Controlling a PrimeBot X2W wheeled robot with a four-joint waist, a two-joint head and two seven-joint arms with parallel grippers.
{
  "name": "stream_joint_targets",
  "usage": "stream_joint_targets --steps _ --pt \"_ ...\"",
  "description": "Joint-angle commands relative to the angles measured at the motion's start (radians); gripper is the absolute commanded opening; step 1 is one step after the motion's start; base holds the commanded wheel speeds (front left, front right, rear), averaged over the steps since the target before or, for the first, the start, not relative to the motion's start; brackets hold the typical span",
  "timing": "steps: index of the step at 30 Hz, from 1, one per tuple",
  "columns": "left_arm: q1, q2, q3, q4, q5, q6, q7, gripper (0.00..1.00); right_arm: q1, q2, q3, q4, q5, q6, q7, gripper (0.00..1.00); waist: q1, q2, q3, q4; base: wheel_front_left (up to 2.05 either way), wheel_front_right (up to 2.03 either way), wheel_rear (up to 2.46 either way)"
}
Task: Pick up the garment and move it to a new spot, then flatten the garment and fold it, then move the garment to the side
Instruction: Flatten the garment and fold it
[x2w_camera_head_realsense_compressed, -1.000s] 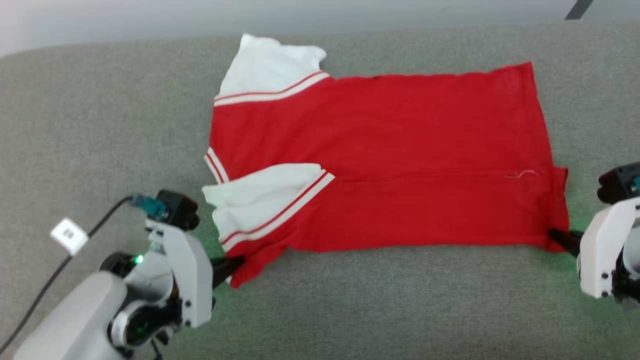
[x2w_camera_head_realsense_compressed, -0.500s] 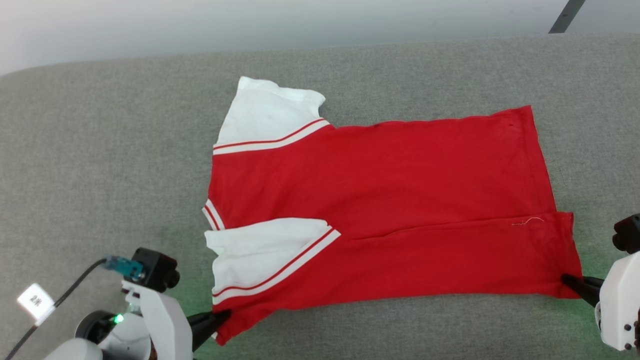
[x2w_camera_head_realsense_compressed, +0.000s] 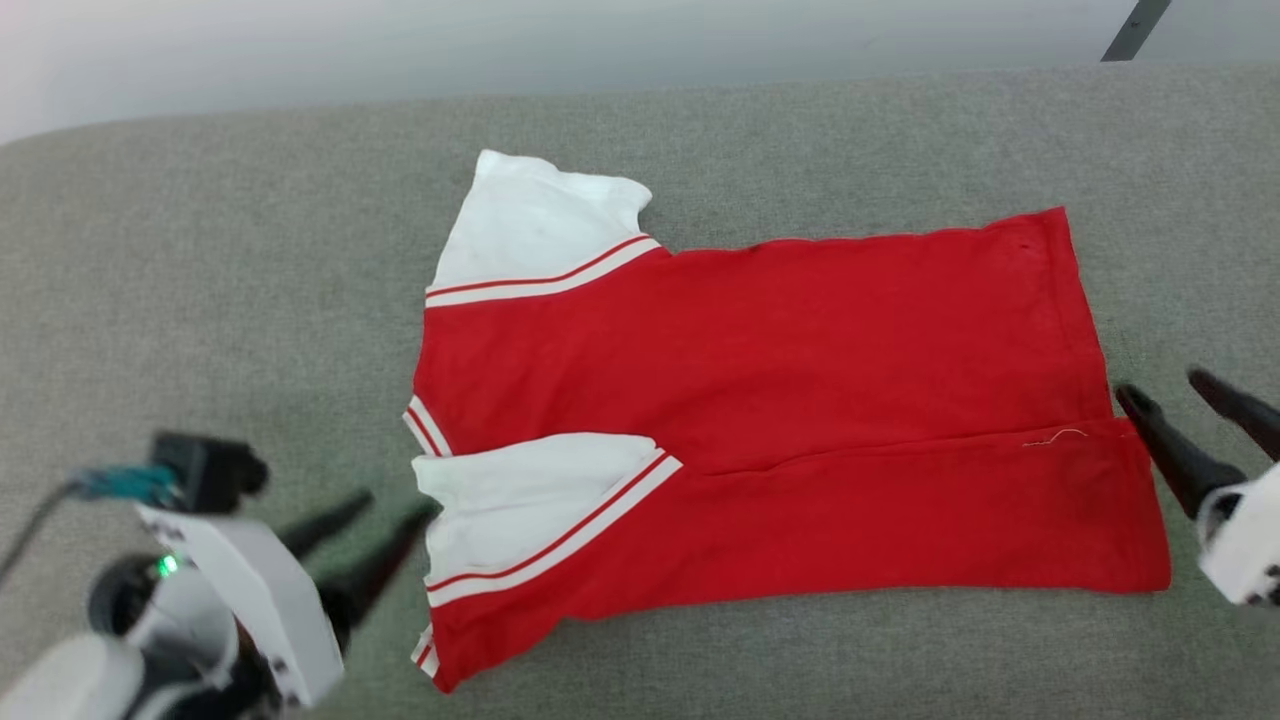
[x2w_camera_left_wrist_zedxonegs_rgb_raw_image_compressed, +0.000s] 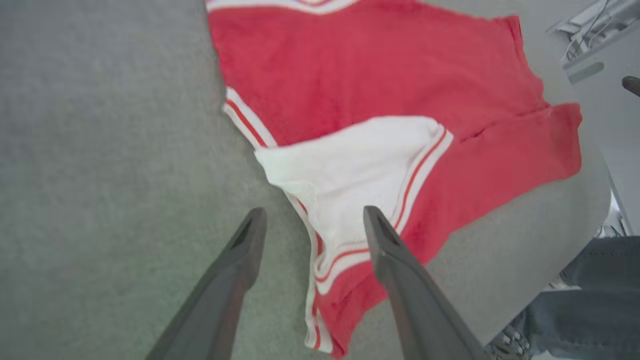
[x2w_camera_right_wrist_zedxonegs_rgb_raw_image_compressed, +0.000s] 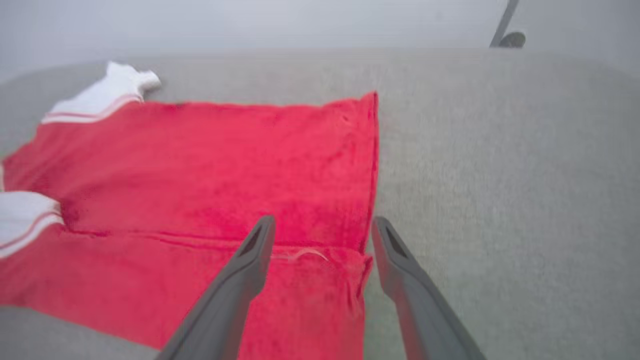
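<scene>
In the head view, the garment (x2w_camera_head_realsense_compressed: 760, 400) is lying flat on the grey padded surface (x2w_camera_head_realsense_compressed: 250, 300). Its near long edge is folded up over the red body, covering whatever is beneath it. The left arm is being cut off by the lower left corner and is blurring. The left gripper (x2w_camera_head_realsense_compressed: 398, 502) is pointing at the folded white sleeve with its fingers spread and nothing between them. The right arm is running off the right edge, and the right gripper (x2w_camera_head_realsense_compressed: 1160, 385) is gaping just beside the hem corner.

In the left wrist view, the left gripper (x2w_camera_left_wrist_zedxonegs_rgb_raw_image_compressed: 314, 211) is straddling the striped sleeve edge of the garment (x2w_camera_left_wrist_zedxonegs_rgb_raw_image_compressed: 380, 75); whether it is touching the cloth is unclear. A person's denim-clad leg (x2w_camera_left_wrist_zedxonegs_rgb_raw_image_compressed: 595, 310) is being cropped at the lower right.

The right wrist view is smearing softly. The right gripper (x2w_camera_right_wrist_zedxonegs_rgb_raw_image_compressed: 324, 220) is hanging spread wide, one finger over the hem of the garment (x2w_camera_right_wrist_zedxonegs_rgb_raw_image_compressed: 225, 160), the other over the grey surface.
</scene>
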Motion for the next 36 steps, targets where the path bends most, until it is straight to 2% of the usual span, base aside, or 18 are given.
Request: stream_joint_targets --steps 1,5,7,10,18,24,28,31,32,36 --pt "-0.03 -0.015 0.022 0.012 0.006 0.009 -0.026 1.0 -0.017 0.034 0.004 -0.003 -0.02 -0.001 -0.064 1.0 0.0 0.0 -0.004 -0.005 0.0 0.0 0.0" --pt "-0.113 -0.041 0.052 0.085 0.055 0.015 -0.097 1.0 -0.066 0.096 0.067 0.013 -0.052 -0.001 -0.228 1.0 0.0 0.0 -0.014 -0.028 0.0 0.0 0.0" --pt "-0.165 -0.076 0.059 0.138 0.067 0.014 -0.129 1.0 -0.087 0.114 0.095 0.028 -0.058 -0.001 -0.31 1.0 0.0 0.0 -0.023 -0.045 0.0 0.0 0.0" --pt "-0.267 -0.09 0.067 0.233 0.11 0.006 -0.165 1.0 -0.122 0.129 0.13 0.051 -0.068 -0.001 -0.411 1.0 0.0 0.0 -0.025 -0.081 0.0 0.0 0.0" --pt "-0.571 -0.13 0.028 0.524 0.228 -0.04 -0.192 1.0 -0.175 0.153 0.17 0.103 -0.056 -0.001 -0.595 1.0 0.0 0.0 0.05 -0.203 0.0 0.0 0.0" --pt "-0.755 -0.139 -0.019 0.764 0.265 -0.085 -0.099 1.0 -0.19 0.152 0.199 0.139 -0.035 -0.001 -0.657 1.0 0.0 0.0 0.12 -0.282 0.0 0.0 0.0" --pt "-0.839 -0.137 -0.056 0.894 0.267 -0.107 0.025 1.0 -0.202 0.141 0.225 0.148 -0.023 -0.001 -0.68 1.0 0.0 0.0 0.151 -0.321 0.0 0.0 0.0" --pt "-0.893 -0.138 -0.074 0.969 0.259 -0.114 0.126 1.0 -0.214 0.136 0.235 0.147 -0.016 -0.001 -0.691 1.0 0.0 0.0 0.168 -0.334 0.0 0.0 0.0" --pt "-0.893 -0.138 -0.074 0.969 0.259 -0.114 0.126 1.0 -0.214 0.136 0.235 0.147 -0.016 -0.001 -0.691 1.0 0.0 0.0 0.168 -0.334 0.0 0.0 0.0" --pt "-0.946 -0.148 -0.094 1.037 0.247 -0.13 0.235 1.0 -0.204 0.141 0.239 0.139 -0.014 -0.001 -0.7 1.0 0.0 0.0 0.184 -0.338 0.0 0.0 0.0"
